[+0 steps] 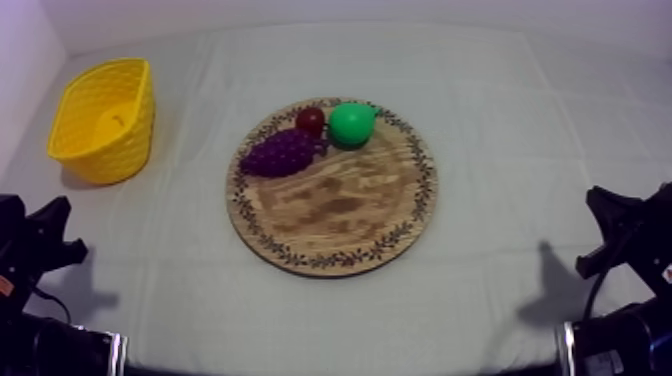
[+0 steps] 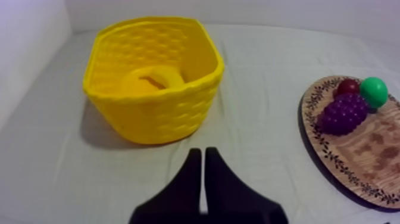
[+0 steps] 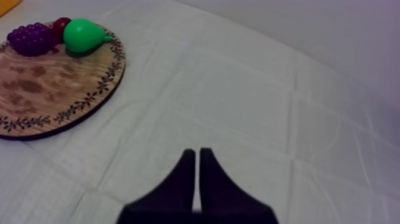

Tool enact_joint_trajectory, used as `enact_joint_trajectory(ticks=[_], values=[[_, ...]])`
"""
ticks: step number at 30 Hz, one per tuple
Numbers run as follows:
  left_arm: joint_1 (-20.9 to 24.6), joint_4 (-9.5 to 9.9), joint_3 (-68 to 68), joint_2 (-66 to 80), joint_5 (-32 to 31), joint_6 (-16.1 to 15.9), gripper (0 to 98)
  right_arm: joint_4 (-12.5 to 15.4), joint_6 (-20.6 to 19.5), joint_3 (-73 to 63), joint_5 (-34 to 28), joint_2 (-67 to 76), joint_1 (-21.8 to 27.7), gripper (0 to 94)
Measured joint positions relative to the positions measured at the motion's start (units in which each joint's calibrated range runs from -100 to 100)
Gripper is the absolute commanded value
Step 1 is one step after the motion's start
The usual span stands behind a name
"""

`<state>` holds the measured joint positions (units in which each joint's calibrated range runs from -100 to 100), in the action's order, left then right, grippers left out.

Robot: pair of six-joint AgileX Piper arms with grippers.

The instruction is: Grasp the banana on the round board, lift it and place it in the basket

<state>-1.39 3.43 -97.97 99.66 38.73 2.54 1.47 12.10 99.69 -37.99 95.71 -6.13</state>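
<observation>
The table (image 1: pixel 520 110) carries the wooden board (image 1: pixel 340 215) at its middle and the yellow basket (image 1: pixel 95 150) off to my left. The banana (image 2: pixel 156 78) lies inside the basket, curved along its floor, straight ahead of my left jaws (that arm is much the nearer). The board holds the grapes (image 1: pixel 282 153), the pear (image 1: pixel 352 124) and the small red fruit (image 1: pixel 310 121). My left jaws and right jaws are both pressed together on nothing, held up at the table's near edge. I judge the job done.
</observation>
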Motion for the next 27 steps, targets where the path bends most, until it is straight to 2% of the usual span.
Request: enact_joint_trajectory(ticks=[3,6,12,27], values=[[-0.04,-0.76,-1.11,0.0,-2.84,1.15,0.2,0.0,0.0,0.0,0.0,0.0,0.0,0.5],[-0.07,-0.95,-1.41,0.03,-5.07,4.01,0.2,0.0,0.0,0.0,0.0,0.0,0.0,0.5],[-0.11,-1.06,-1.61,0.08,-5.52,8.49,0.2,0.0,0.0,0.0,0.0,0.0,0.0,0.5],[-0.11,-1.11,-1.68,0.08,-5.61,8.67,0.2,0.0,0.0,0.0,0.0,0.0,0.0,0.5]])
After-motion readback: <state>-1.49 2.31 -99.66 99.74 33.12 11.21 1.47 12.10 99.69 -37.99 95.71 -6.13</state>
